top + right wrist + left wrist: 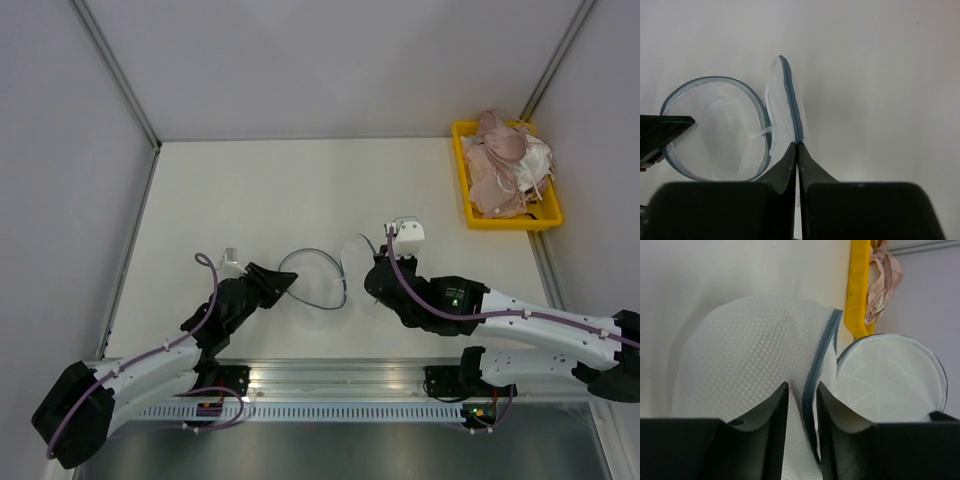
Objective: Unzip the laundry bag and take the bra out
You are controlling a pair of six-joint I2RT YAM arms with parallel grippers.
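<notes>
The laundry bag (pixel 316 279) lies unzipped between the arms, its two white mesh halves spread apart with a blue-grey zipper rim. My left gripper (pixel 802 390) is partly open around the rim and mesh of one half (pixel 750 355). The other round half (pixel 890 380) faces the left wrist camera. My right gripper (pixel 798 145) is shut on the zipper rim of the edge-on half (pixel 786 95). The open round half (pixel 715 135) shows only white mesh inside. No rose-pink bra shows in the bag. In the top view the left gripper (pixel 283 281) and right gripper (pixel 371 279) flank the bag.
A yellow bin (pixel 463 190) at the far right holds a pile of pale pink and white garments (pixel 505 160); it also shows in the left wrist view (pixel 857 290). Grey walls close the table on three sides.
</notes>
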